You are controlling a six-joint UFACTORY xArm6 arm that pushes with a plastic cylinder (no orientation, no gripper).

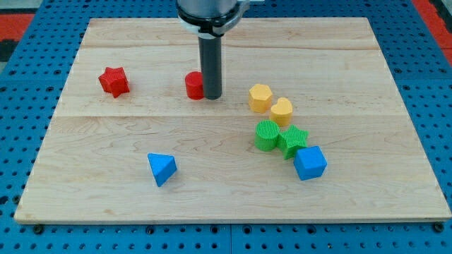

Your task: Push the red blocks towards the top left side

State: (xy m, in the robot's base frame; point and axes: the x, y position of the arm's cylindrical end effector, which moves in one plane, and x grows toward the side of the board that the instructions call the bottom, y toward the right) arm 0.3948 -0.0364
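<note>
My tip [211, 97], a bare rod with no fingers to open, is pressed against the red cylinder's [193, 85] right side; a steady leftward, far-angled push toward the red star [113, 81] is judged best.

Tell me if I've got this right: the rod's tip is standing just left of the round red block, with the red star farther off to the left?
Not quite. In the camera view, my tip stands at the right side of the round red block, not its left. The red star is indeed farther off to the left.
</note>
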